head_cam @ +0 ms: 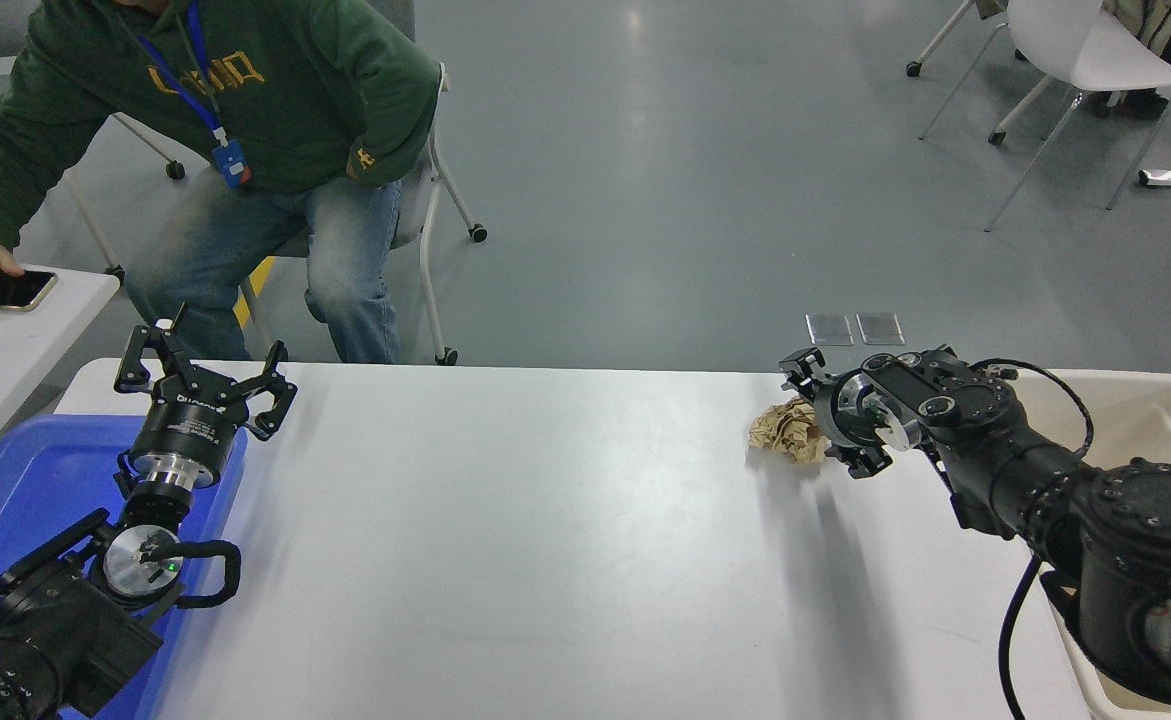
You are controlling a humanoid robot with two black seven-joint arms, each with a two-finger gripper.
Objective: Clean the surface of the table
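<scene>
The white table surface (545,540) fills the middle of the head view. A crumpled ball of brown paper (785,430) lies on it near the far right edge. My right gripper (823,415) is open and comes in from the right. Its fingers stand above and below the paper's right side and hide part of it, and I cannot tell whether they touch it. My left gripper (203,378) is parked open at the lower left, over the far edge of the blue tray.
A blue tray (15,480) sits at the table's left end and a beige bin (1145,400) at its right end. A seated person (275,120) rests a hand on a phone (15,290) on a smaller white table (5,340). White chairs (1085,50) stand at the far right.
</scene>
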